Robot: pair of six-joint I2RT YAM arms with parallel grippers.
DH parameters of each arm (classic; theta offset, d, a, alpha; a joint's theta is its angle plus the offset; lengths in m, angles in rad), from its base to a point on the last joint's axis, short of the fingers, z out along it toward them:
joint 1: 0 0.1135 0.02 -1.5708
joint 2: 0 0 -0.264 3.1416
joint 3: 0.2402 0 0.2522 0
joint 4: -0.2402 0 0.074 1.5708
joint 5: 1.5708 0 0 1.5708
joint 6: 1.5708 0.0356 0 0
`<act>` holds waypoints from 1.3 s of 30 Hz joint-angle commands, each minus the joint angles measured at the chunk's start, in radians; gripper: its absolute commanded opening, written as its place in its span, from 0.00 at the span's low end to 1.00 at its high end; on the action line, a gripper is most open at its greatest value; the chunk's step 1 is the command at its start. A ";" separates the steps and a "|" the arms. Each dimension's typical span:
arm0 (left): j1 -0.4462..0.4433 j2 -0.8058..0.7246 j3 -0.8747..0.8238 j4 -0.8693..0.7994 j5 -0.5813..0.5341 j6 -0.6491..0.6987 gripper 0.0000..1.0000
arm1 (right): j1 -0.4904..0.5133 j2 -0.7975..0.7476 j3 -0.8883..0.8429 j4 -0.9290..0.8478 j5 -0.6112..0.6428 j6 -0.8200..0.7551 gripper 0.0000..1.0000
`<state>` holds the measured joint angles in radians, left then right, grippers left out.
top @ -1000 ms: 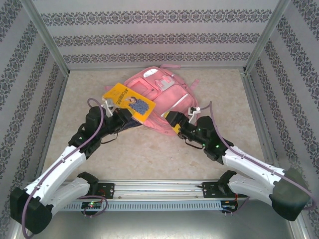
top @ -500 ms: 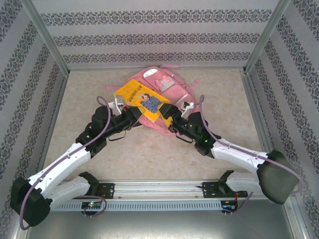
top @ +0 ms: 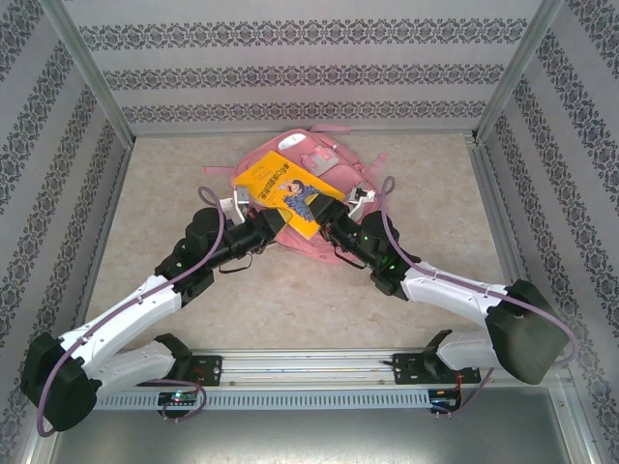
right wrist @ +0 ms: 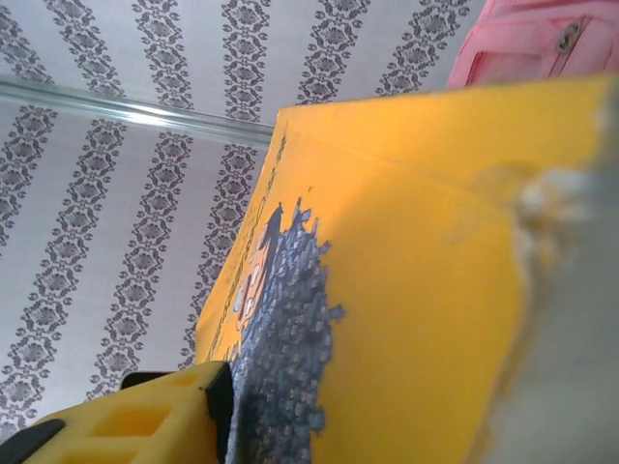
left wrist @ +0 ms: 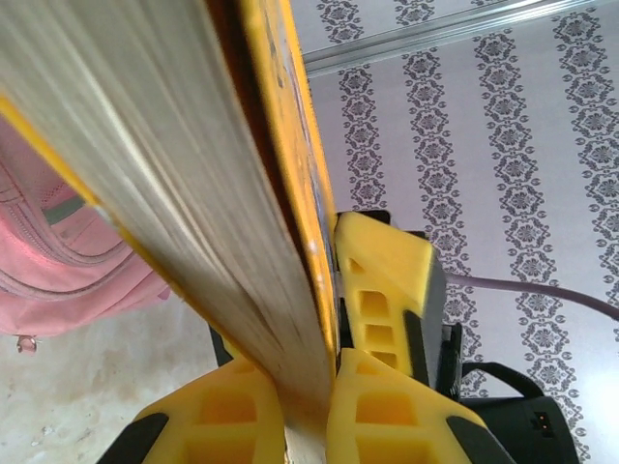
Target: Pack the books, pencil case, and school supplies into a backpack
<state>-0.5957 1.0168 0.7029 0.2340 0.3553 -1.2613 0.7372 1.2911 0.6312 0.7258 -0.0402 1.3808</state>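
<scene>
A yellow book (top: 285, 188) with a cartoon cover is held tilted above the near part of the pink backpack (top: 334, 159). My left gripper (top: 274, 220) is shut on its near left corner; in the left wrist view the book's page edge (left wrist: 174, 145) is pinched between both yellow fingers (left wrist: 232, 416). My right gripper (top: 324, 220) straddles the near right corner. One of its fingers (right wrist: 145, 416) lies against the cover (right wrist: 416, 271); the other is hidden behind the book. The pencil case and school supplies are out of view.
The backpack lies flat at the table's far middle, front pockets up, with a corner (right wrist: 542, 43) and a zipped side (left wrist: 68, 271) in the wrist views. Patterned walls (top: 309, 68) and metal frame posts enclose the beige tabletop (top: 290, 300).
My left gripper carried the book right and farther over the backpack. My right arm swung left to the book's corner and its jaws narrowed from wide open.
</scene>
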 commanded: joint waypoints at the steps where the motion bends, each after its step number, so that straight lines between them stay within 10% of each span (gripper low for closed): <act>1: -0.014 0.005 0.004 0.122 0.009 0.020 0.00 | -0.002 -0.046 -0.010 0.044 0.042 -0.029 0.31; 7: -0.030 0.044 -0.010 0.123 0.027 0.088 0.00 | -0.028 -0.089 -0.021 0.023 0.039 -0.049 0.00; 10: -0.030 0.047 0.032 -0.040 -0.006 0.210 0.36 | -0.059 -0.169 -0.058 -0.049 0.062 -0.072 0.00; 14: -0.030 0.119 0.177 -0.236 0.010 0.495 0.51 | -0.114 -0.367 -0.076 -0.362 0.131 -0.187 0.00; 28: -0.029 0.812 0.913 -0.709 0.086 0.950 0.53 | -0.233 -0.921 -0.123 -1.060 0.329 -0.501 0.00; 39: -0.019 1.177 1.300 -0.877 0.121 1.002 0.50 | -0.236 -1.058 -0.059 -1.269 0.356 -0.642 0.00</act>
<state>-0.6201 2.1601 1.9465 -0.5507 0.4450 -0.3038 0.5060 0.2562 0.5125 -0.5461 0.2817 0.8089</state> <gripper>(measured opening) 0.507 0.185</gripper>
